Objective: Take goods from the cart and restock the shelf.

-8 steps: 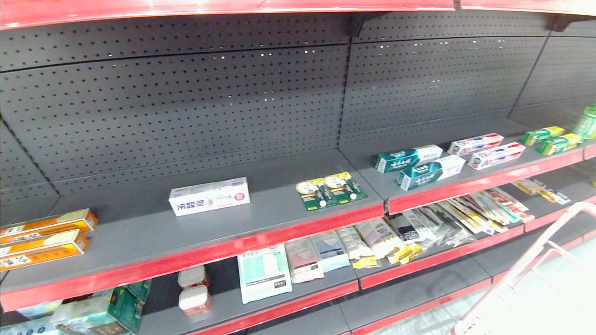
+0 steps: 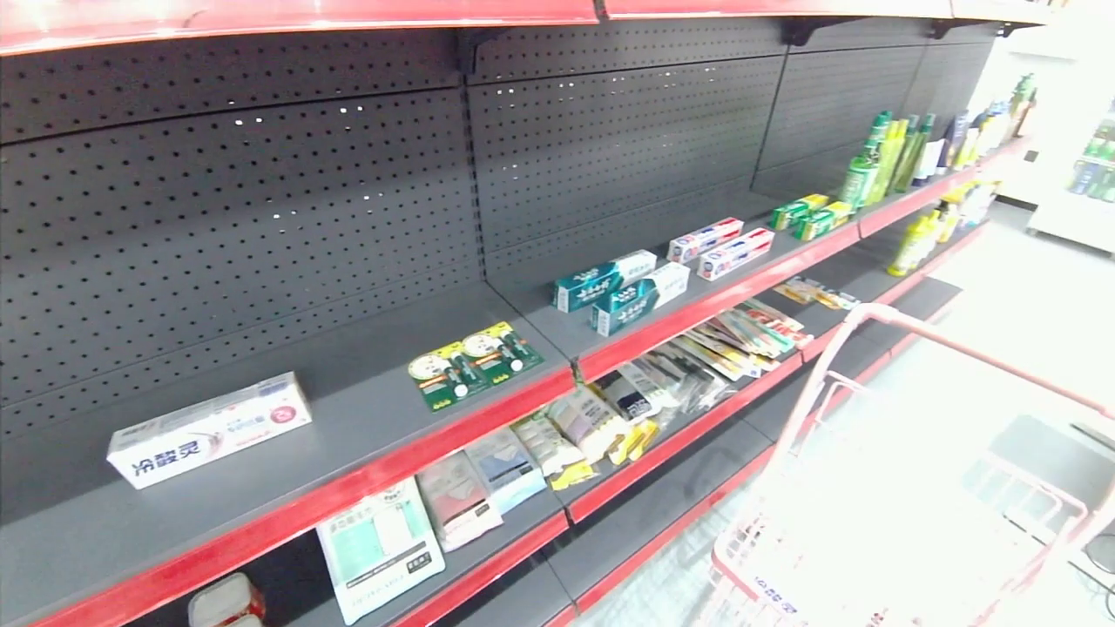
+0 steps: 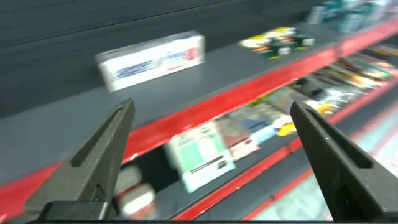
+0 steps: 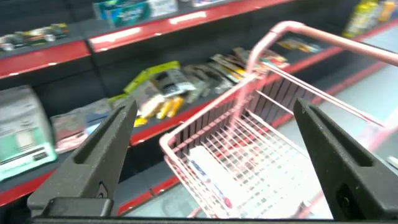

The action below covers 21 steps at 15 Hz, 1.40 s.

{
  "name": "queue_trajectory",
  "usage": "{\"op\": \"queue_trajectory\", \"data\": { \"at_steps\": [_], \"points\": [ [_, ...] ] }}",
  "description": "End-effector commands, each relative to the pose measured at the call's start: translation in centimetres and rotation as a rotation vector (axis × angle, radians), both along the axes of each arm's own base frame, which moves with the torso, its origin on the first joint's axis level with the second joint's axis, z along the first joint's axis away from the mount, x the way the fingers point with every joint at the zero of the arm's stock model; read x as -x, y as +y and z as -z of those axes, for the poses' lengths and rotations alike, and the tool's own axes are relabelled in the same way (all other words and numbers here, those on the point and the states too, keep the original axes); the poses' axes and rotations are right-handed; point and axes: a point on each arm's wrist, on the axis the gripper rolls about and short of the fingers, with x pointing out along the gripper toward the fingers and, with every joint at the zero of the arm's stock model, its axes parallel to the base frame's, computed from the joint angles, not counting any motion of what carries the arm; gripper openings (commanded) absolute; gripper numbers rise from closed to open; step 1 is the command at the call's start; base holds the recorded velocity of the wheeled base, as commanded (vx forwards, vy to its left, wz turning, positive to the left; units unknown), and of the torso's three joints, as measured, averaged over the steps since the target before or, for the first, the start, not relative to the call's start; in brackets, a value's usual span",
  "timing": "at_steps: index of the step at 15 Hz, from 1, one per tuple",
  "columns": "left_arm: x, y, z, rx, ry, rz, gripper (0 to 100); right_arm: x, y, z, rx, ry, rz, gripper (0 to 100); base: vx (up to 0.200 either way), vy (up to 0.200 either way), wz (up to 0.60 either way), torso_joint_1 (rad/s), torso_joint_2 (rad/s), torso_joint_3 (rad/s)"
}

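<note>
The pink wire cart (image 4: 249,146) sits beyond your right gripper (image 4: 214,107), between its spread, empty jaws; a white item with blue and red print shows through its wire. Your left gripper (image 3: 211,104), jaws spread too, frames a white toothpaste box (image 3: 151,60) on the grey red-edged shelf (image 3: 56,121).

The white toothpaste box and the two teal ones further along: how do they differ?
The white box is mostly white with a small red mark; the teal boxes are teal with a white end. The white box lies alone; the teal boxes lie close together as a pair, in the next bay to the right. All are long cartons lying flat on the same shelf.
</note>
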Motion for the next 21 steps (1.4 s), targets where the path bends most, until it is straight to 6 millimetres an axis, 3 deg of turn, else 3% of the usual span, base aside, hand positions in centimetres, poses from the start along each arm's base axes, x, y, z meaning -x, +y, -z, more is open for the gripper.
{"op": "queue_trajectory", "data": {
  "at_steps": [1, 6, 15, 16, 17, 18, 19, 21],
  "points": [
    [0.0, 0.0, 0.0, 0.000, 0.000, -0.001, 100, 0.0, 0.0, 0.0, 0.000, 0.001, -0.001, 100, 0.000, 0.000, -0.60, 0.007, 0.00, 0.002],
    [0.0, 0.0, 0.0, 0.000, 0.000, -0.001, 100, 0.0, 0.0, 0.0, 0.000, 0.000, 0.000, 100, 0.000, 0.000, -0.60, 0.002, 0.00, 0.000],
    [0.0, 0.0, 0.0, 0.001, 0.000, -0.001, 100, -0.3, 0.0, -0.1, 0.001, 0.047, 0.035, 100, 0.000, 0.000, 0.00, 0.000, 0.00, 0.000],
    [0.0, 0.0, 0.0, 0.000, 0.000, -0.001, 100, -1.0, 0.0, -5.9, -0.022, 0.028, 0.027, 100, 0.000, 0.000, 0.00, 0.000, 0.00, 0.000],
    [0.0, 0.0, 0.0, 0.000, 0.000, -0.001, 100, -5.2, -0.1, -16.7, -0.195, 0.015, 0.047, 100, 0.000, 0.000, 0.00, 0.000, 0.00, 0.000],
    [0.0, 0.0, 0.0, 0.000, 0.000, -0.001, 100, -9.2, -0.5, -21.5, -0.205, 0.041, 0.080, 100, 0.000, 0.000, 0.00, 0.000, 0.00, 0.000],
    [0.0, 0.0, 0.0, 0.000, 0.000, -0.001, 100, -12.3, -0.9, -22.0, -0.166, 0.112, 0.110, 100, 0.000, 0.000, 0.00, 0.000, 0.00, 0.000],
    [0.0, 0.0, 0.0, 0.001, 0.000, -0.001, 100, -15.9, -0.7, -17.6, -0.017, 0.331, 0.041, 100, 0.000, 0.000, 0.00, 0.000, 0.00, 0.000]
  ]
}}
